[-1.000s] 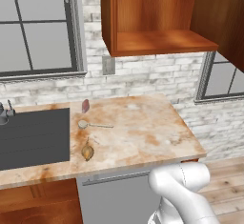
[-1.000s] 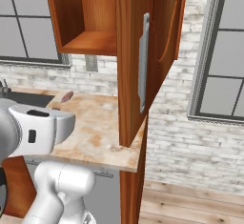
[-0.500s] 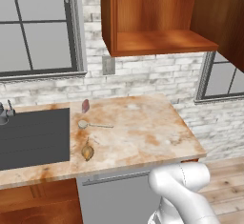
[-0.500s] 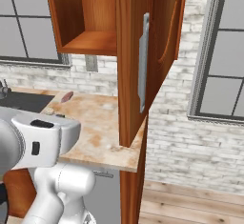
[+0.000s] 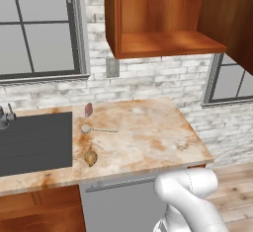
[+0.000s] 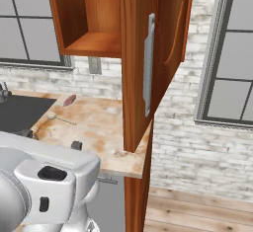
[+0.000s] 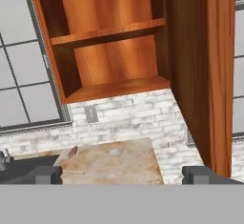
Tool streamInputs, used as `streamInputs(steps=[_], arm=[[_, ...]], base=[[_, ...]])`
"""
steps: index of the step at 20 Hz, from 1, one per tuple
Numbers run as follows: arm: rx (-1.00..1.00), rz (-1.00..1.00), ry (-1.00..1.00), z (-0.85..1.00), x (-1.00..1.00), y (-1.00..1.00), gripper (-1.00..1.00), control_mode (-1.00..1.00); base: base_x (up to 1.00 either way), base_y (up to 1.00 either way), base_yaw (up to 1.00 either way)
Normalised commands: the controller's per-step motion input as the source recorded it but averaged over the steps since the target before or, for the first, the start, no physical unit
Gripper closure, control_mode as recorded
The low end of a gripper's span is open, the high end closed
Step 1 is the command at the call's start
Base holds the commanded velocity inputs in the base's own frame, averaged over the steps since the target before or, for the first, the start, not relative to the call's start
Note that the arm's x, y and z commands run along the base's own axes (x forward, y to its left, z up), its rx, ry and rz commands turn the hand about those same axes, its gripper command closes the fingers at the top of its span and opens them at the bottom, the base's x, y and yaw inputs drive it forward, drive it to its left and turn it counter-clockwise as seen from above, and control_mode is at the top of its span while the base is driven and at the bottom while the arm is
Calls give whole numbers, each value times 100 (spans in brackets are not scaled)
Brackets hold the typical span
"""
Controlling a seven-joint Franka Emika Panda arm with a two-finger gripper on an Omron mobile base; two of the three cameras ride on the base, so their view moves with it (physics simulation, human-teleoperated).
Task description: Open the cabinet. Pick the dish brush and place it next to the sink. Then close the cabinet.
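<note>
Standing open, the cabinet (image 5: 163, 19) is seen from three sides. In the left base view its bare lower shelf is shown from the front, while its door is cut off at the right edge. In the right base view the door (image 6: 163, 53) is presented nearly edge-on, swung out toward the camera, with its vertical silver handle (image 6: 147, 65) and the carved curve on its face visible. In the hand view two empty shelves are revealed, and the door is seen as a tall board at the right.

The dish brush (image 5: 94, 129) is shown lying on the counter (image 5: 148, 137) just beside the right edge of the sink (image 5: 34, 142), its round pale head toward the sink and its thin handle pointing away. A pinkish lump (image 5: 88, 109) lies behind it near the wall, and a yellowish-brown lump (image 5: 90, 158) lies in front of it near the counter's front edge. In the right base view the brush is visible with its round pale head and thin handle, and the front lump is hidden behind the arm. In the hand view the brush is hard to make out.

The gripper (image 7: 121, 174) is seen in the hand view, its two dark fingertips (image 7: 45, 174) spread wide apart at the bottom with nothing between them.
</note>
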Motion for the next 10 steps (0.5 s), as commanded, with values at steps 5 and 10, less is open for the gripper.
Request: streamInputs(steps=[5, 10], arm=[[0, -2, -12, 8, -5, -61, -100, -100], [0, 0, -13, 45, 7, -32, -100, -100]], base=[[0, 0, 0], [0, 0, 0]])
